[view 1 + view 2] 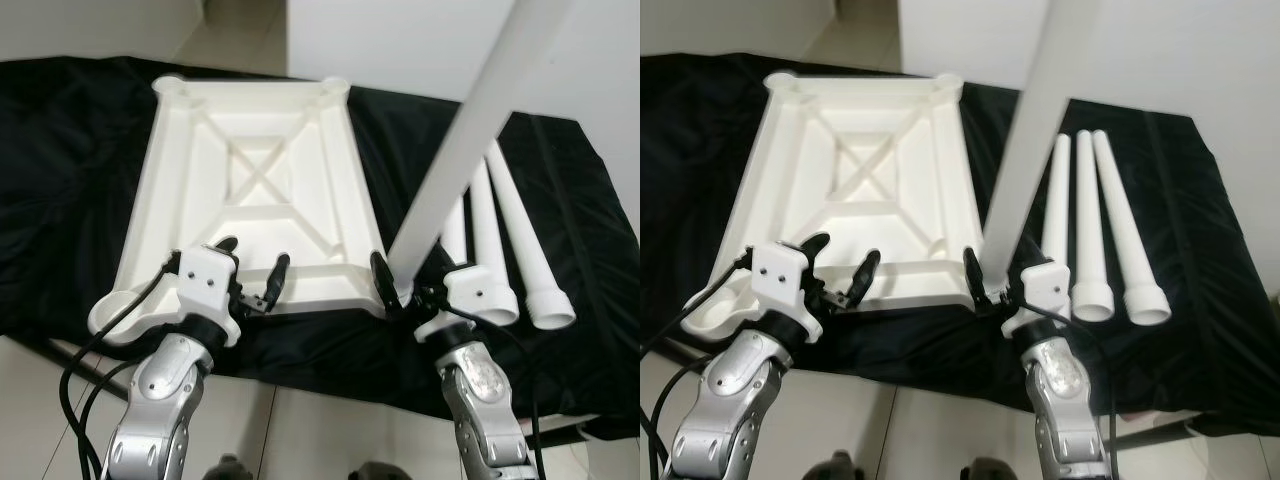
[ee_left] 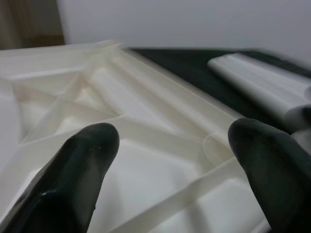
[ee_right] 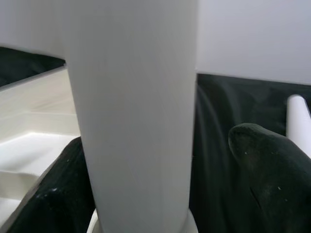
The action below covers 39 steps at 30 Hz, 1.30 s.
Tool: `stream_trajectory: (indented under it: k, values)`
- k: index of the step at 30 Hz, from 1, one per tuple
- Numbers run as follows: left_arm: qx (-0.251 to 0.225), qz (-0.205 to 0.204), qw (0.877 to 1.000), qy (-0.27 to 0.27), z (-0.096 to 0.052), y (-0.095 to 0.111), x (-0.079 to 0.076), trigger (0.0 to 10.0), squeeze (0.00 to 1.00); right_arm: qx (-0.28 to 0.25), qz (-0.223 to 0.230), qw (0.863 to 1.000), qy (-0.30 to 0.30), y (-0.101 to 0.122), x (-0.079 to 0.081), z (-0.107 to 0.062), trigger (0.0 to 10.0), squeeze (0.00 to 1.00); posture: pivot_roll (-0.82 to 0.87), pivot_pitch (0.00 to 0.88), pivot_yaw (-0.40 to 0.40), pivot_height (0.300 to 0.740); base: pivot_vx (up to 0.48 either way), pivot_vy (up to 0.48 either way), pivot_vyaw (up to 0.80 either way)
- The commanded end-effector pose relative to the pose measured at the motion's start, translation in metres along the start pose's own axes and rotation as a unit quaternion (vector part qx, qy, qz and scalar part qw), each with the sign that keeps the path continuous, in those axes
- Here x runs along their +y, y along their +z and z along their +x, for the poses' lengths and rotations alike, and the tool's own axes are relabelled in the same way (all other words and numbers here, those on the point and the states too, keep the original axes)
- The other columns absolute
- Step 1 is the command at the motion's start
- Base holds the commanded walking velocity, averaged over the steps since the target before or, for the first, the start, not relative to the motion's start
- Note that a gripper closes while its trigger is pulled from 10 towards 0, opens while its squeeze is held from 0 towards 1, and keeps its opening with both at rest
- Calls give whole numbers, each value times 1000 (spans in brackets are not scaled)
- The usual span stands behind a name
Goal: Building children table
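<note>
The standing table leg [image 1: 470, 130] runs out of the left eye view at 1 o'clock, so its upper end is cut off. Its foot is hidden behind the right gripper [image 1: 402, 285], so whether it sits fully in the corner socket cannot be told. In the right wrist view the leg [image 3: 133, 111] is cropped at 12 and 6 o'clock. The black cloth [image 1: 60, 180] is cut at 9 and 3 o'clock. The tabletop's [image 1: 250, 170] near-left corner socket is partly hidden by the left gripper [image 1: 255, 270]. The spare legs [image 2: 262, 87] at 3 o'clock in the left wrist view are blurred.
</note>
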<state>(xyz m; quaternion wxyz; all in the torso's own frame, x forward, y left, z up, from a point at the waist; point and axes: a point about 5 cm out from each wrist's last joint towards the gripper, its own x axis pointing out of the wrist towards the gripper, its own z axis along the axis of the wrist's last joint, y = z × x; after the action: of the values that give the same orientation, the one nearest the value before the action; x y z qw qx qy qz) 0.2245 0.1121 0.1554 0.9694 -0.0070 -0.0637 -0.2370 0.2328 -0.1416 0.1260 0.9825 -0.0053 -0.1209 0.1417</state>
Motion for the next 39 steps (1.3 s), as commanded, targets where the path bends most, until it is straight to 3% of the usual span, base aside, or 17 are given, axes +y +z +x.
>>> stream_trajectory:
  k: [1, 20, 21, 22, 23, 24, 25, 32, 38, 39]
  values:
    - [10, 4, 1000, 6, -6, -2, 5, 10000, 0, 1, 5, 1000, -2, 0, 0, 3, 10000, 0, 84, 61, -21, 740, 0, 0, 0]
    - [-1, -12, 1000, 1, -7, 0, 1, 10000, 0, 7, 6, 1000, 13, -2, 2, 3, 10000, 0, 86, 69, -26, 740, 0, 0, 0]
    - [5, -12, 1000, -8, -7, -2, -1, 10000, 0, 8, 6, 1000, 16, -2, 3, 3, 10000, 0, 86, 69, -26, 740, 0, 0, 0]
    - [37, 5, 996, -83, -7, -10, -7, 10000, 0, 11, 7, 999, 33, -2, 4, 9, 10000, 0, 71, 79, -34, 740, 0, 0, 0]
    - [37, 5, 996, -83, -7, -10, -7, 10000, 0, 11, 7, 999, 33, -2, 4, 9, 10000, 0, 71, 79, -34, 740, 0, 0, 0]
    - [85, 18, 981, -174, -6, -22, -11, 10000, 0, 14, 5, 999, 50, -1, 4, 18, 10000, 0, 62, 81, -36, 740, 0, 0, 0]
    - [95, 24, 976, -193, -5, -25, -11, 10000, 0, 16, 9, 999, 49, 0, 4, 21, 10000, 0, 62, 81, -36, 740, 0, 0, 0]
    - [101, 37, 971, -212, 5, -33, -10, 10000, 0, 19, 6, 999, 31, 1, -3, 34, 10000, 0, 17, 83, -9, 740, 0, 0, 0]
    - [99, 22, 973, -209, 12, -36, -19, 10000, 0, 43, -32, 998, 37, -3, -6, 44, 10000, 0, -7, 76, 19, 740, 0, 0, 0]
    - [99, 16, 974, -203, 16, -35, -23, 10000, 0, 35, -48, 996, 60, -2, -6, 47, 10000, 0, -5, 72, 24, 740, 0, 0, 0]
